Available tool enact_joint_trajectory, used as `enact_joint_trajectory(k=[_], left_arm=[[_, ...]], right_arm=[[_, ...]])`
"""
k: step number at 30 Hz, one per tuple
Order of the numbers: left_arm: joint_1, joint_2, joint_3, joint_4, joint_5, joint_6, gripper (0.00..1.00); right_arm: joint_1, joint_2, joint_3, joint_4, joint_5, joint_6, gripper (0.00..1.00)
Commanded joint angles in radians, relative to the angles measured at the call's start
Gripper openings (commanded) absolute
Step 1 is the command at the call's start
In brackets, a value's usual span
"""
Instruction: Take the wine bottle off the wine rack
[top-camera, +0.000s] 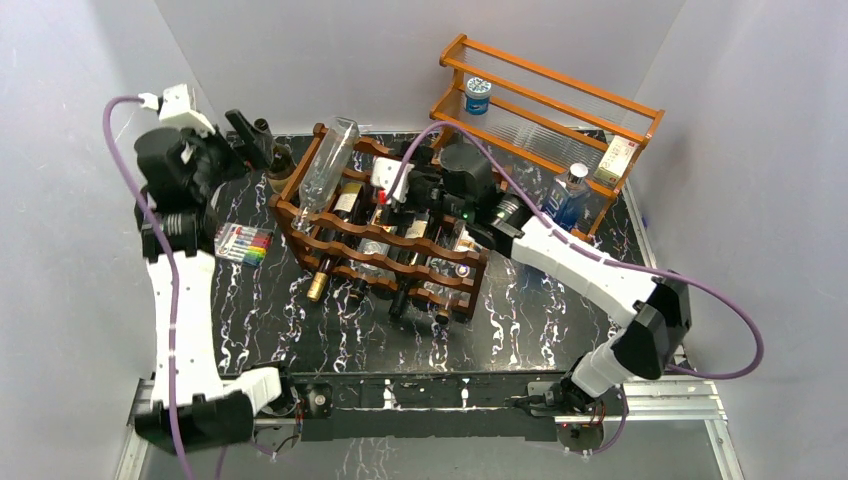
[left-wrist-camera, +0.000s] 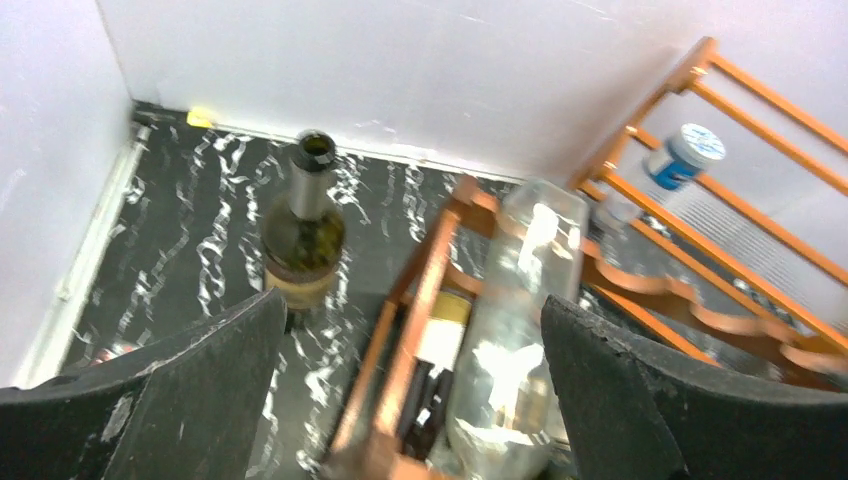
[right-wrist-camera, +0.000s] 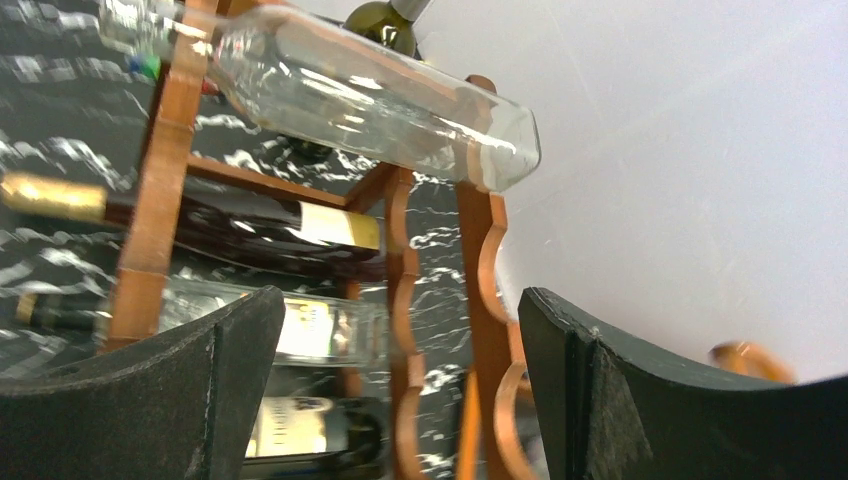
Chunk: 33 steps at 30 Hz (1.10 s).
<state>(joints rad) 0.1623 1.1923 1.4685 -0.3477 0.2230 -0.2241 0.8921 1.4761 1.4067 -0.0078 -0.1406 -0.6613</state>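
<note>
From above, the wine rack sits mid-frame, a clear wine bottle tilted at its upper-left end, both arms reaching toward it. Left wrist: the left claw gapes empty, bottle blurred. Right wrist: the right claw is spread empty, bottle's neck in view.

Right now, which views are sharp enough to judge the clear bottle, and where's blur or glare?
Top external: sharp, evenly lit, clear bottle easy to read. Left wrist: smeared by blur, white glare on it. Right wrist: slightly soft, bright streaks along the bottle.

No legible text; bottle labels in wine rack blurred.
</note>
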Motion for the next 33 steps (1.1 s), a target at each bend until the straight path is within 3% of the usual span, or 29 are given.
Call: enact_joint_trajectory(k=[1, 8, 13, 18, 26, 33], left_arm=[[0.005, -0.151, -0.13, -0.052, 0.108, -0.144, 0.98], [0.004, -0.305, -0.195, -0.12, 0.083, -0.089, 0.98], [-0.012, -0.231, -0.133, -0.13, 0.186, -0.094, 0.98], [-0.112, -0.056, -0.017, -0.172, 0.243, -0.015, 0.98], [-0.308, 0.148, 0.17, -0.332, -0.025, 0.136, 0.98], [-0.374, 0.235, 0.203, -0.394, -0.136, 0.259, 0.98]], right_arm=[[0.001, 0.069, 0.131, -0.02, -0.058, -0.363, 0.98], [-0.009, 0.198, 0.238, -0.111, -0.093, -0.719, 0.98], [-0.022, 0.307, 0.354, -0.176, -0.117, -0.742, 0.98], [-0.032, 0.288, 0.299, -0.068, -0.114, -0.569, 0.98], [-0.108, 0.116, 0.171, 0.102, -0.148, -0.084, 0.98], [-0.118, -0.079, -0.038, 0.196, -0.141, -0.02, 0.98]])
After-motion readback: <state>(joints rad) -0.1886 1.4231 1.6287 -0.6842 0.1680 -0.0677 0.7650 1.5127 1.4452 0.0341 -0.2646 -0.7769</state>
